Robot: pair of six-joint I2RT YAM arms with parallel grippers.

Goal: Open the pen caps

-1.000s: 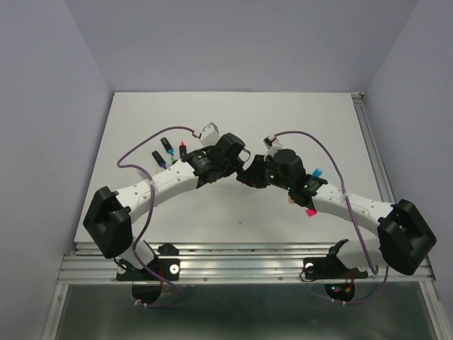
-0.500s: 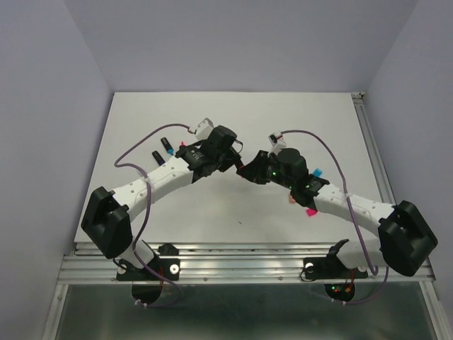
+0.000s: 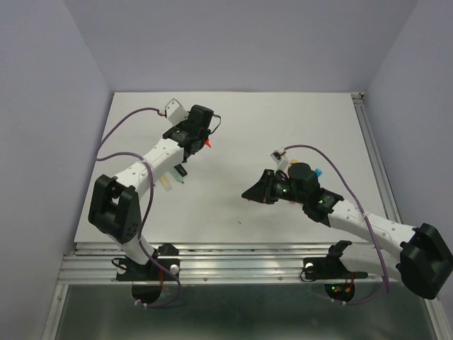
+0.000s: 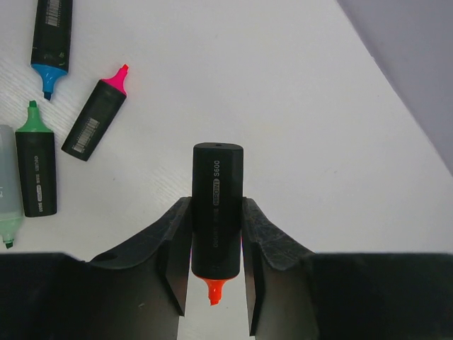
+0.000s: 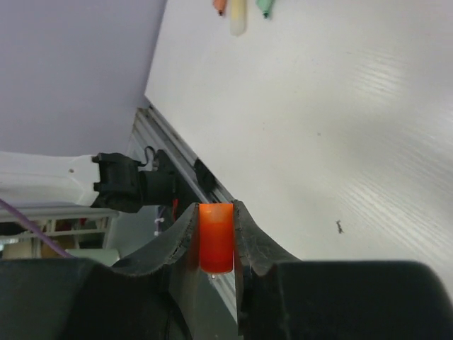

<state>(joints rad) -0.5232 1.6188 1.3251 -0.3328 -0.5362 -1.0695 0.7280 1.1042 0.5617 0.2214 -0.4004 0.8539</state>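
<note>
Cap notes: we are pinching the orange cap (image 5: 216,244) in the right gripper (image 5: 216,237), over the table's (image 5: 318,106) near edge. We are clamping the black pen body (image 4: 216,205) in the left gripper (image 4: 216,234), its orange tip (image 4: 214,290) bared, with other uncapped pens (image 4: 95,117) lying nearby.

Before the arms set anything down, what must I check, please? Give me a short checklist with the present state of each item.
1. Orange cap off the orange pen: ok, the tip is bare.
2. Left gripper shut on the pen: ok.
3. Right gripper shut on the cap: ok.
4. Bare table beside the pink-tipped pen for laying the pen down: ok.
5. Every other pen uncapped: cannot tell, the arms hide some of them.
</note>
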